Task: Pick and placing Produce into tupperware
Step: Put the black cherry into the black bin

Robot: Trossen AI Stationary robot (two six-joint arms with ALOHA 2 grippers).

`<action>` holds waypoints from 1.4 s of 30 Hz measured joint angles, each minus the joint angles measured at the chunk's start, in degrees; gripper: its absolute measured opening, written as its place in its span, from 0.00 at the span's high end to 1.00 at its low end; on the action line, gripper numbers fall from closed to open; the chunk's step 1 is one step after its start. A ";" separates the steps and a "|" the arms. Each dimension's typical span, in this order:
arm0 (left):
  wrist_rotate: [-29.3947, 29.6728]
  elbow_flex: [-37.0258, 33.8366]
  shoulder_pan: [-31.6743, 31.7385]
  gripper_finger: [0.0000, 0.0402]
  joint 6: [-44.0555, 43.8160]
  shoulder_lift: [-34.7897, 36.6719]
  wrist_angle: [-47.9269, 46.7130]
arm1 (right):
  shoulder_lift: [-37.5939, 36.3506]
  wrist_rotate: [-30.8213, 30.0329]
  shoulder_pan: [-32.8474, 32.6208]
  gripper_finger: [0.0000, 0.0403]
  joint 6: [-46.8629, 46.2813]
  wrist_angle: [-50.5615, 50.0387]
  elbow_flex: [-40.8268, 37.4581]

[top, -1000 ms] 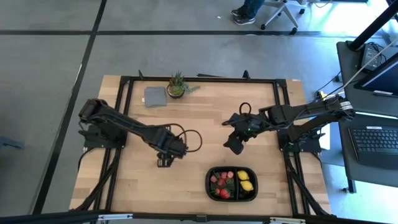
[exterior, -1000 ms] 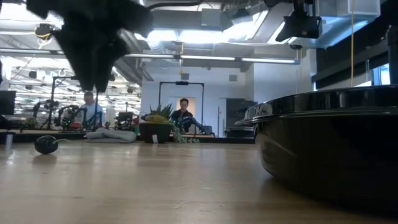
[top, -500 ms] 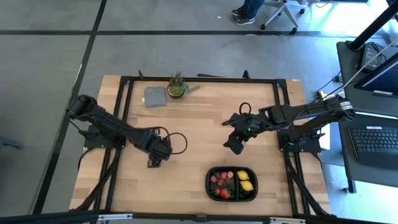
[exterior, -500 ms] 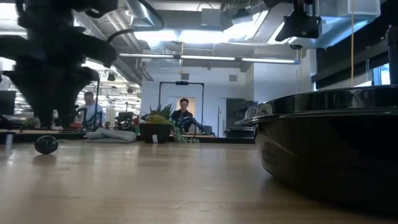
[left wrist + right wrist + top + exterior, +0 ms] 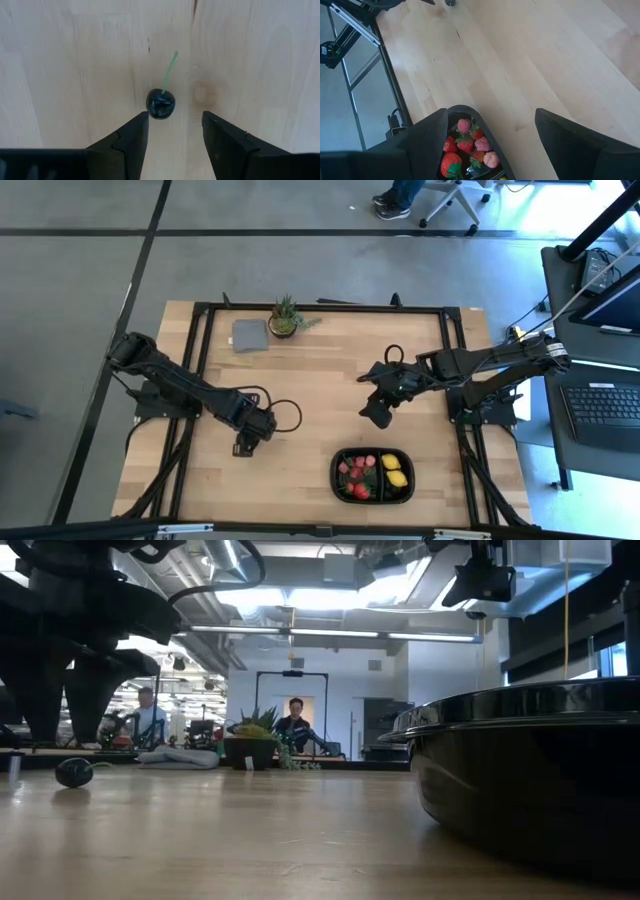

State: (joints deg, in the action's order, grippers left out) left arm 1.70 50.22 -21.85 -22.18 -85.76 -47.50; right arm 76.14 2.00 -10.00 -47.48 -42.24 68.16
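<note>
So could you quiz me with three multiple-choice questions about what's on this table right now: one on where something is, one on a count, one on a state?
1. Where is the cherry?
A. in the tray
B. on the bare wood, just ahead of the left hand
C. on the grey cloth

2. How many yellow lemons lie in the black tray?
A. none
B. two
C. five

3. How are the left hand's fingers?
A. open, holding nothing
B. clamped on the cherry
C. clamped on a strawberry

Answers:
1 B: the left wrist view shows the cherry on the wood beyond the fingertips.
2 B: the high view shows two yellow pieces at the tray's right end.
3 A: there is a gap between the fingers, and the cherry lies beyond them.
</note>
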 joint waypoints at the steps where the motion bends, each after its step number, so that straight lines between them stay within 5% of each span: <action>1: 0.01 0.00 0.00 0.56 -0.04 0.00 0.10 | 0.00 0.02 0.00 0.25 0.00 0.00 0.00; 10: 0.08 0.00 0.00 0.55 -6.04 0.00 0.18 | 0.00 0.04 0.00 0.25 0.20 -0.02 0.00; 42: 2.90 0.00 0.02 0.60 -2.59 -0.04 0.98 | 0.00 0.04 0.01 0.25 1.51 -0.02 0.00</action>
State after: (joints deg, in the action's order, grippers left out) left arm 4.60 50.22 -21.82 -24.77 -85.80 -46.52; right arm 76.14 2.04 -9.99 -45.98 -42.26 68.16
